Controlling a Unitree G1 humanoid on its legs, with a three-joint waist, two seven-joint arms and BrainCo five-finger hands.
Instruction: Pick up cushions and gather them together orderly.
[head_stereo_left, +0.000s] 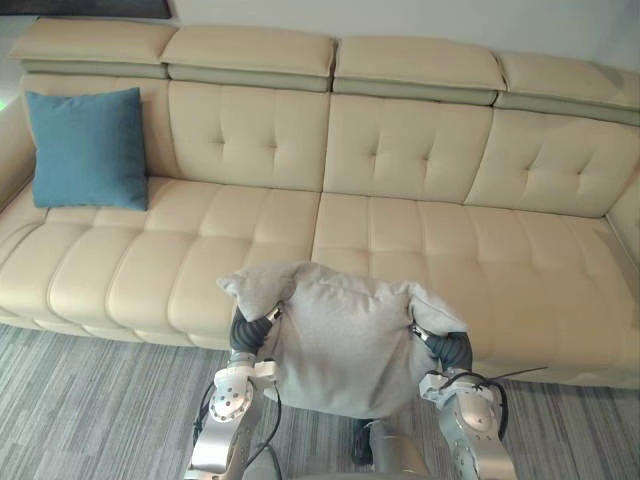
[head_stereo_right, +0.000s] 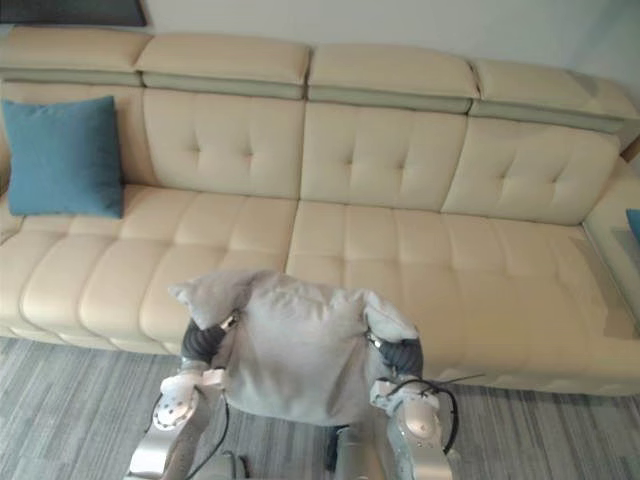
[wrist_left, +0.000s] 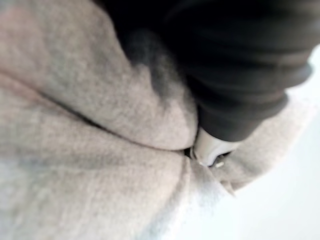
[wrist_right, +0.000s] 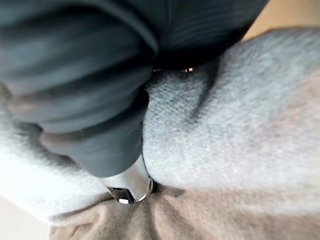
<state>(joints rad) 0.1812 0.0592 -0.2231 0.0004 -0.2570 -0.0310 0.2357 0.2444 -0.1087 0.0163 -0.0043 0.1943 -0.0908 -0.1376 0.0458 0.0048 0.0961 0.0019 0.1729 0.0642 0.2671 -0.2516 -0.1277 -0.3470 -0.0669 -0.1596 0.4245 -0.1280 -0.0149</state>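
Floor (head_stereo_left: 90, 400): grey striped carpet running up to the front edge of the sofa (head_stereo_left: 400, 240).
Left hand (head_stereo_left: 250, 335): in front of the sofa's front edge, pressed into the left side of the grey cushion (head_stereo_left: 345, 345). The hand is sunk in the fabric, gripping it.
Right hand (head_stereo_left: 452, 350): in front of the sofa's front edge, pressed into the right side of the grey cushion. It is buried in the cloth in the same way, closed on it.
Grey cushion, position: carried between the two hands, before the middle of the sofa and overlapping its front edge. Contact with the seat cannot be told.
Grey cushion, long axis: parallel to the sofa's front edge, running hand to hand.
Grey cushion, pointing: broad face toward the camera, and the two upper corners flare outward above the hands, toward the sofa.
Sofa: cream, tufted, with four backrest sections.
Blue cushion (head_stereo_left: 88, 148): at the sofa's left end, upright on the seat, leaning on the backrest, well apart from the grey cushion.
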